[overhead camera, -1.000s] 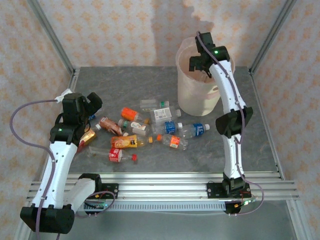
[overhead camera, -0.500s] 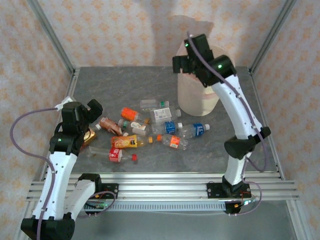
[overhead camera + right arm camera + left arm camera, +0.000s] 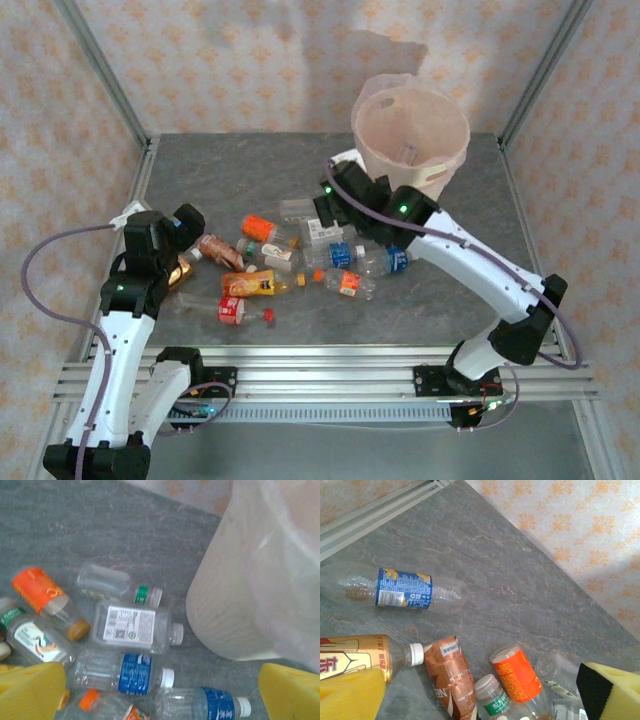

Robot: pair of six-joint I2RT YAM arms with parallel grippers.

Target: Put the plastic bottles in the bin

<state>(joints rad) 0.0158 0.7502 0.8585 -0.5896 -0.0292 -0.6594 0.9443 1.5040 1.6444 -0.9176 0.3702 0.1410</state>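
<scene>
Several plastic bottles [image 3: 290, 262] lie in a loose pile mid-table. The bin [image 3: 443, 176], cream with a pinkish liner, stands at the back right. My right gripper [image 3: 334, 203] hangs open over the pile's far right side, just left of the bin [image 3: 250, 590]. Between its yellow pads [image 3: 30, 690] lie a white-label bottle [image 3: 132, 627] and a blue-label bottle [image 3: 132, 672]. My left gripper [image 3: 186, 226] is open at the pile's left end, above a brown bottle [image 3: 450, 675], a green-label bottle [image 3: 495, 699] and an orange-label bottle [image 3: 517, 675]. Neither holds anything.
A blue-label clear bottle [image 3: 402, 587] lies apart near the left rail. A gold-label bottle [image 3: 355, 655] rests beside the left pad. Metal frame posts [image 3: 100, 70] and patterned walls enclose the table. Bare table lies to the right of the bin [image 3: 480, 250].
My right arm has swung down from above the bin to the pile's right side. My left gripper has shifted slightly toward me beside the pile.
</scene>
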